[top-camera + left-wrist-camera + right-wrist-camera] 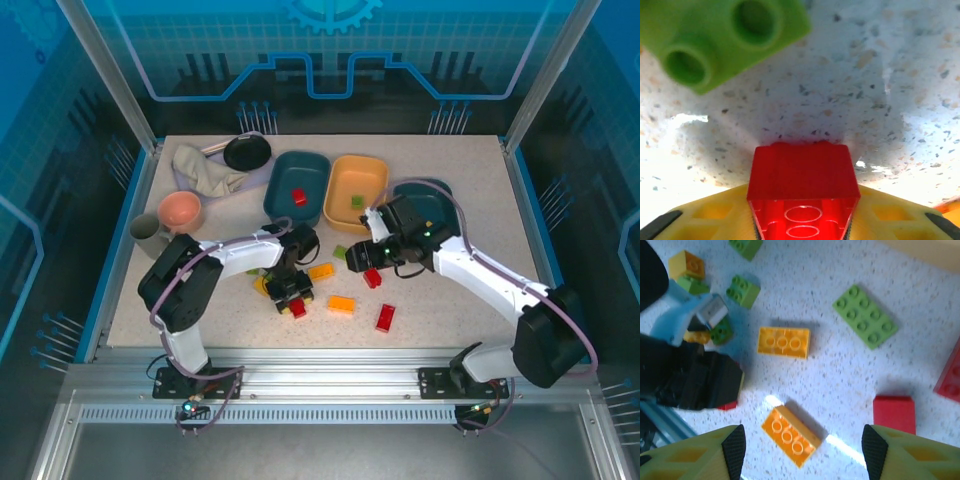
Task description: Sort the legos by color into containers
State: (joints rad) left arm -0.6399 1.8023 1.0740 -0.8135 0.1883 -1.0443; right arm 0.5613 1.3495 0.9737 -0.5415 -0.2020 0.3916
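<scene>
The left hand (291, 297) is pinched on a red brick (802, 192), low over the table (440, 320) at the front centre. The brick is seen end-on between the fingers, its long axis running front to back. From above, the teal tub (315, 165) with a red piece in it lies at 12 o'clock from this hand, well apart, so the carry likely goes straight away from the arm bases. The right hand (804, 447) is part open, high over the table by a green and a red brick (790, 436).
</scene>
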